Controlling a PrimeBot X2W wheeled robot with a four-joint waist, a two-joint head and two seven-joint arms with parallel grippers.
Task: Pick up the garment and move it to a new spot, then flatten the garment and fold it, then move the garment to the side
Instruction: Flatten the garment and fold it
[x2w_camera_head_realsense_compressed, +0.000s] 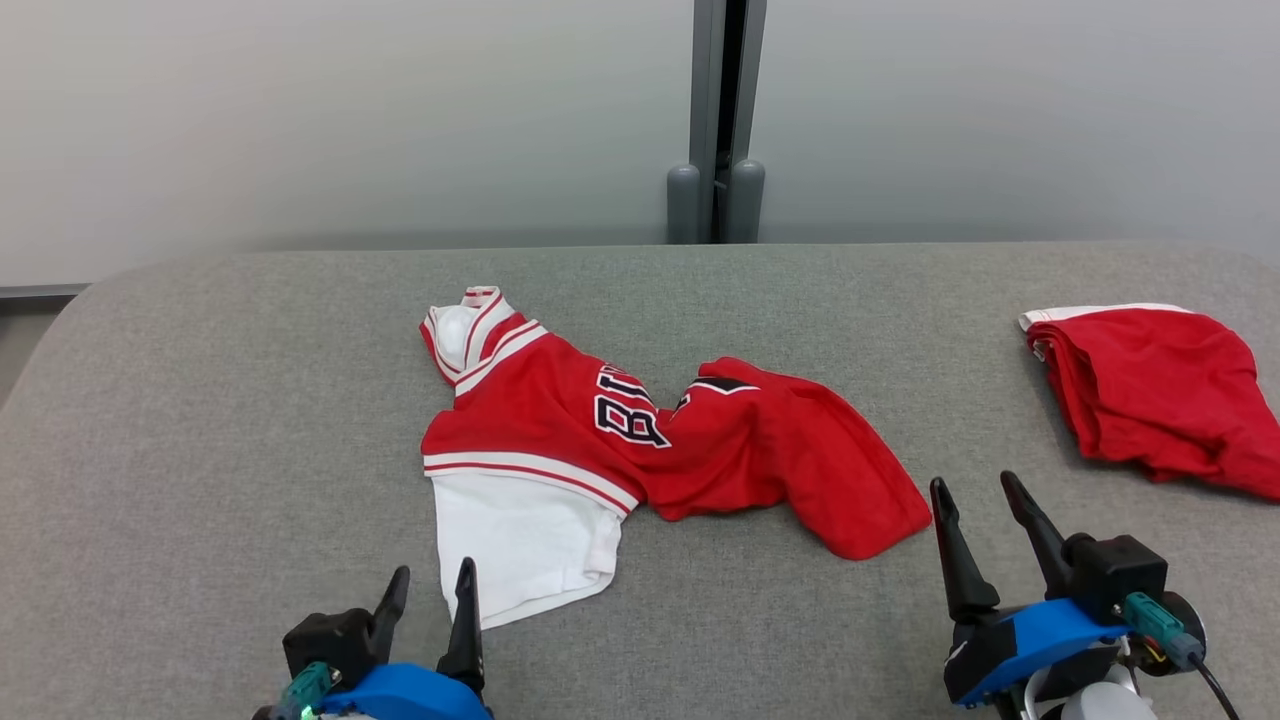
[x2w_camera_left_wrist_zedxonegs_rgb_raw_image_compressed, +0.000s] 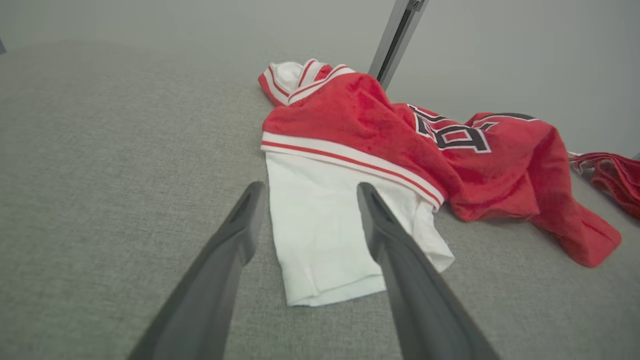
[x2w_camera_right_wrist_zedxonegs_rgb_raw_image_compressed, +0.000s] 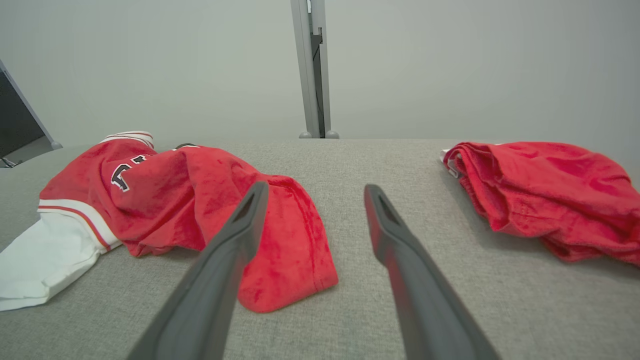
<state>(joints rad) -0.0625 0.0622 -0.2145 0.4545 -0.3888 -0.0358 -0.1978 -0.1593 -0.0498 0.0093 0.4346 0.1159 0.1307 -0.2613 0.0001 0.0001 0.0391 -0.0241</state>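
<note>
Jersey (x2w_camera_head_realsense_compressed: 620, 440) is found crumpled at the middle of the grey pad (x2w_camera_head_realsense_compressed: 200, 450), just beyond both grippers. Nearest, the left gripper (x2w_camera_head_realsense_compressed: 434, 568) is held with jaws apart and empty, its tips at the near edge of the jersey's white part (x2w_camera_head_realsense_compressed: 520, 540); whether cloth is touched cannot be told. The right gripper (x2w_camera_head_realsense_compressed: 972, 480) is likewise spread and empty, just right of the jersey's red hem corner (x2w_camera_head_realsense_compressed: 880, 520). Farther on, a striped band (x2w_camera_head_realsense_compressed: 530, 475) is seen above the white part, then black letters (x2w_camera_head_realsense_compressed: 625, 410) on bunched red cloth, then a striped trim (x2w_camera_head_realsense_compressed: 480, 325) at the far left end. A second red cloth (x2w_camera_head_realsense_compressed: 1150, 390) is laid well apart at the right. Behind the pad, a grey post (x2w_camera_head_realsense_compressed: 718, 120) is set against the wall (x2w_camera_head_realsense_compressed: 300, 120).
</note>
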